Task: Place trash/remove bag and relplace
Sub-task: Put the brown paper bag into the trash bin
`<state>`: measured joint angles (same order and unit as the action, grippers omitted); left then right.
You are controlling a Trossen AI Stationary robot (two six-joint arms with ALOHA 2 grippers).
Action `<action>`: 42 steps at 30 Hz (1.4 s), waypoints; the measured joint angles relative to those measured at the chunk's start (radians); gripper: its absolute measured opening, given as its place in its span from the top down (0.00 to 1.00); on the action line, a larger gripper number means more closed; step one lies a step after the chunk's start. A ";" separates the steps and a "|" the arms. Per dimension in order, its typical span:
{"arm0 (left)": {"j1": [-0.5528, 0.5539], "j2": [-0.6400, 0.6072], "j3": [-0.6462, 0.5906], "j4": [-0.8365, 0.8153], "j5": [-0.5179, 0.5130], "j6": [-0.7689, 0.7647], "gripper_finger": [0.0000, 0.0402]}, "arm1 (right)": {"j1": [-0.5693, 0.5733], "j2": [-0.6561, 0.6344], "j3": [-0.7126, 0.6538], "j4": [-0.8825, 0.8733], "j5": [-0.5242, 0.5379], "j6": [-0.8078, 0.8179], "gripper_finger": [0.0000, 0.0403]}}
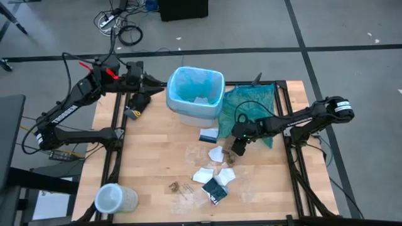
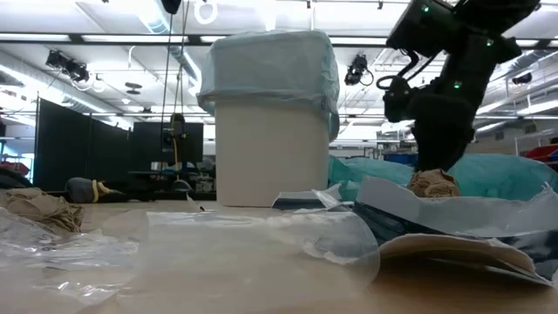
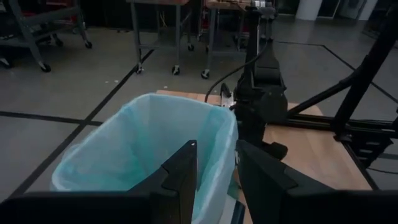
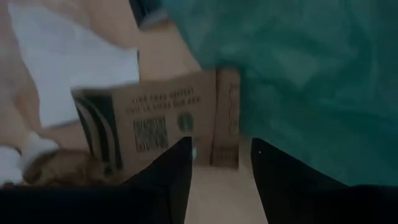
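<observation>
A white bin [image 1: 188,116] lined with the light blue bag [image 1: 196,88] stands at the table's far middle. My left gripper [image 1: 158,85] hovers open at the bin's left rim; in the left wrist view the bag's rim [image 3: 227,127] shows beyond the gap between its fingers [image 3: 216,155]. Trash lies in front of the bin: white paper pieces [image 1: 202,174], a dark wrapper [image 1: 215,190] and a brown printed cardboard sleeve [image 4: 168,118]. My right gripper [image 1: 237,150] points down, open, just over the sleeve's edge [image 4: 221,152]. In the low view it [image 2: 433,166] stands above a brown scrap [image 2: 433,183].
A darker teal-green plastic bag [image 1: 254,107] lies spread right of the bin, under my right arm. A black glove [image 1: 138,105] lies left of the bin. A whitish plastic tub [image 1: 114,198] stands at the near left corner, and clear plastic bits [image 2: 261,235] lie near the front.
</observation>
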<state>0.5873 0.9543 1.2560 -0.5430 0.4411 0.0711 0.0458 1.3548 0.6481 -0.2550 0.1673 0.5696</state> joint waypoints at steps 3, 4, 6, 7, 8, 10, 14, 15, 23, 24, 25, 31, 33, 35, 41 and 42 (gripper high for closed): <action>0.000 0.000 0.000 -0.002 -0.002 0.000 0.70 | -0.022 0.000 -0.004 0.053 -0.001 -0.037 0.63; 0.000 0.000 0.000 -0.002 -0.002 0.000 0.70 | -0.029 0.000 -0.004 0.073 -0.001 -0.051 0.63; 0.000 0.000 0.000 -0.003 -0.002 0.000 0.70 | -0.044 0.000 -0.003 0.080 -0.004 -0.065 0.63; 0.000 0.000 0.000 -0.003 -0.002 -0.001 0.70 | -0.051 0.000 -0.004 0.078 -0.007 -0.066 0.63; 0.000 0.000 0.000 -0.003 -0.002 -0.001 0.70 | -0.056 0.000 -0.004 0.078 -0.012 -0.065 0.63; 0.000 0.000 0.000 -0.004 -0.003 -0.001 0.70 | -0.061 0.000 -0.004 0.071 -0.016 -0.066 0.63; 0.000 0.000 0.000 -0.012 -0.003 -0.001 0.70 | -0.059 0.000 -0.004 0.074 -0.039 -0.065 0.63; 0.000 0.000 0.000 -0.012 -0.003 -0.001 0.70 | -0.054 0.000 -0.004 0.073 -0.043 -0.060 0.63; 0.000 0.000 0.000 -0.011 -0.007 -0.001 0.70 | -0.027 0.000 -0.004 0.070 -0.032 -0.055 0.65; 0.000 0.000 0.000 -0.011 -0.007 -0.002 0.70 | -0.027 0.000 -0.004 0.071 -0.031 -0.054 0.66; 0.000 0.000 0.000 -0.011 -0.007 -0.003 0.70 | -0.027 0.000 -0.010 0.081 -0.031 -0.054 0.66; 0.000 0.000 0.000 -0.010 -0.007 -0.005 0.70 | -0.026 0.001 -0.070 0.154 -0.032 -0.009 0.66; 0.000 0.000 0.000 -0.009 -0.008 -0.005 0.70 | -0.026 0.001 -0.070 0.153 -0.032 -0.015 0.66; 0.000 0.000 0.000 -0.008 -0.017 -0.003 0.70 | -0.026 0.001 -0.070 0.156 -0.031 -0.030 0.68; 0.000 0.000 0.000 -0.008 -0.034 0.000 0.70 | -0.027 0.001 -0.070 0.180 -0.070 -0.048 0.89; 0.000 0.000 0.000 -0.008 -0.034 0.000 0.70 | -0.027 0.001 -0.070 0.181 -0.089 -0.049 0.94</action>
<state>0.5873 0.9546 1.2560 -0.5510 0.4076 0.0711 0.0193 1.3560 0.5777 -0.0744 0.0785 0.5201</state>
